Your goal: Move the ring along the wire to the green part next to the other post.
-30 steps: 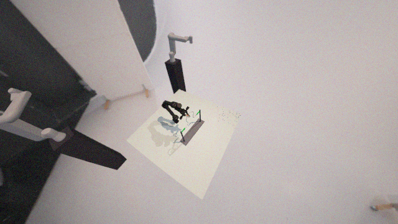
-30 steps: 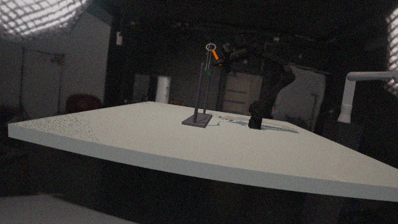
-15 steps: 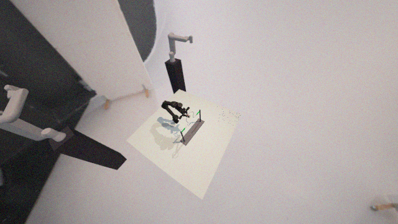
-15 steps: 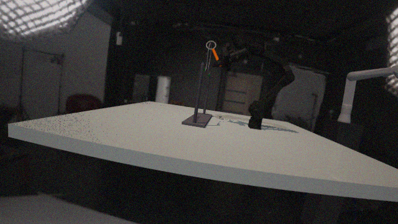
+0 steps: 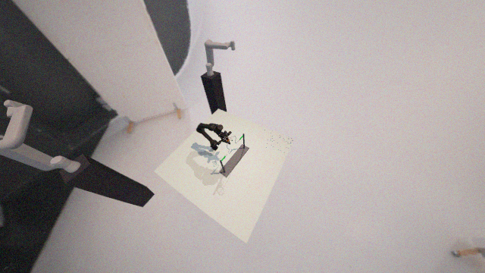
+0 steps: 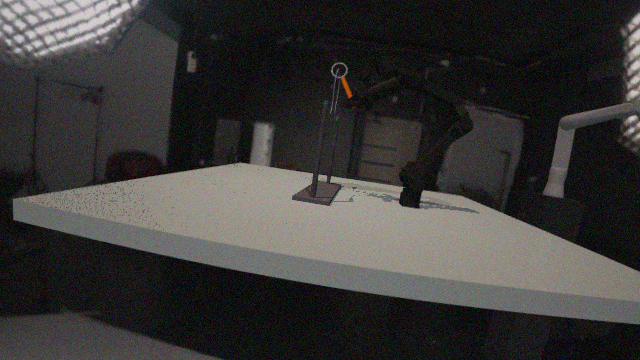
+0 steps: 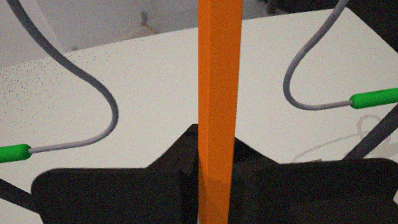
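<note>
My gripper (image 6: 354, 103) (image 7: 203, 132) is shut on the orange handle (image 6: 346, 88) (image 7: 218, 75), high above the table. The pale ring (image 6: 332, 73) is at the handle's upper end, at the top of the wire in the exterior view; it is out of the wrist view. Whether the ring touches the wire is too small to tell. The grey wire (image 7: 116, 112) curves on both sides of the handle in the wrist view. One green part (image 5: 223, 158) (image 7: 15, 153) and the other green part (image 5: 242, 137) (image 7: 375, 98) lie beside the posts.
Two dark posts (image 5: 223, 167) (image 5: 244, 141) (image 6: 320, 150) stand on a grey-brown base (image 5: 236, 162) (image 6: 327, 192) on the pale table (image 5: 250, 197) (image 6: 225, 240). The arm stands on the handle's side of the base. Other pale arms on dark pedestals stand beyond the table.
</note>
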